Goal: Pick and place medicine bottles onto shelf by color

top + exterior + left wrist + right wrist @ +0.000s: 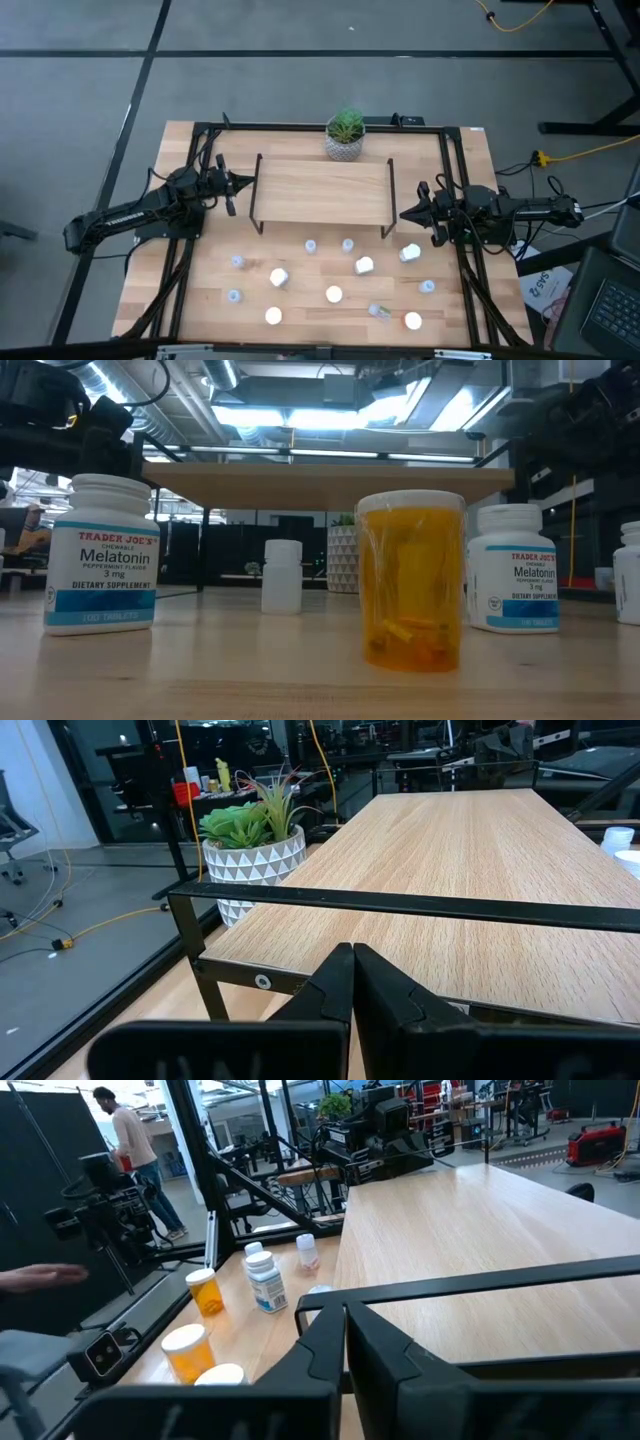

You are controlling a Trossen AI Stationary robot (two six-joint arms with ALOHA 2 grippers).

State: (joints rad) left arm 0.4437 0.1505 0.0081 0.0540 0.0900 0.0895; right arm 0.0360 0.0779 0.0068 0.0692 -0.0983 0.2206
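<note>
The light-wood shelf (320, 190) on black side frames stands mid-table, its board bare. Several medicine bottles stand or lie on the tabletop nearer than it: small pale ones (311, 245) and larger white ones (364, 265). The low view shows a white Melatonin bottle (100, 555) and an orange bottle (412, 580) close up. My left gripper (245, 185) is shut and empty at the shelf's left end, level with the board (470, 870). My right gripper (403, 213) is shut and empty at the shelf's right end, with the board (480, 1230) ahead of it.
A potted green plant (345, 135) in a white patterned pot stands behind the shelf at the far edge. A black frame (455, 190) runs round the tabletop. The right wrist view shows a person (130, 1140) in the room beyond and a hand (40, 1277) at the picture's edge.
</note>
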